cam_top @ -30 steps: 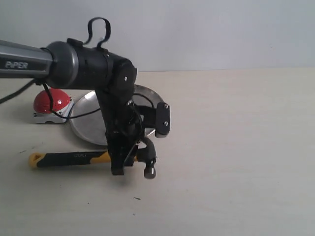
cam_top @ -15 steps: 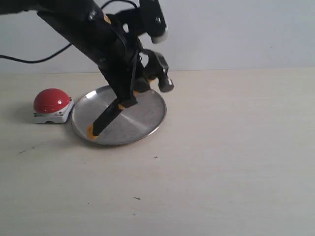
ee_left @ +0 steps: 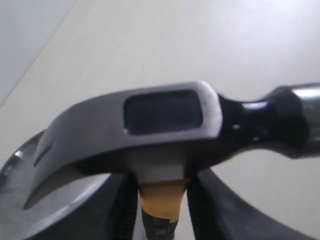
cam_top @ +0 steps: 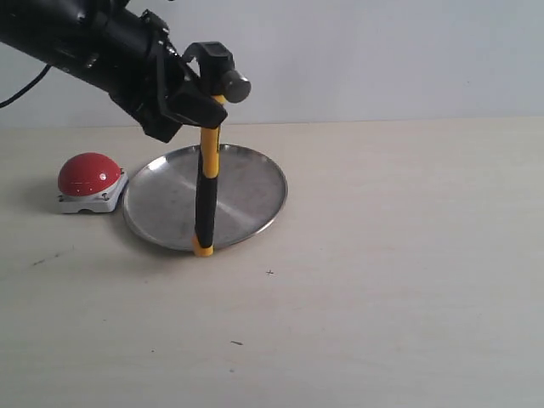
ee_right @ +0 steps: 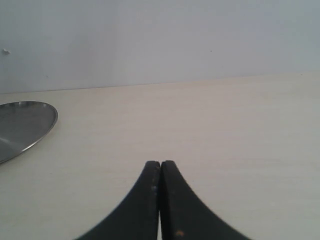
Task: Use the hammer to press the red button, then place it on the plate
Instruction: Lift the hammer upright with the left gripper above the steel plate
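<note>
The hammer [cam_top: 206,183] hangs upright, black head up, its yellow end at the plate's near rim. My left gripper [cam_top: 197,104] is shut on the handle just under the head, well above the table. In the left wrist view the hammer head [ee_left: 165,125] fills the frame, with the fingers [ee_left: 122,200] clamped on the yellow neck below it; the left gripper [ee_left: 160,200] holds there. The silver plate [cam_top: 246,195] lies under the hammer. The red button [cam_top: 88,174] sits left of the plate on its grey base. My right gripper [ee_right: 160,167] is shut on nothing, well above the table, with the plate's edge [ee_right: 30,122] off to one side.
The black left arm [cam_top: 76,42] reaches in from the upper left above the button. A pale wall stands behind the beige table [cam_top: 408,255]. A few small dark specks [cam_top: 269,273] dot the tabletop.
The left gripper has lifted the hammer off the table and swung it from lying flat, through a tilt over the plate, to hanging upright. The arm has risen.
</note>
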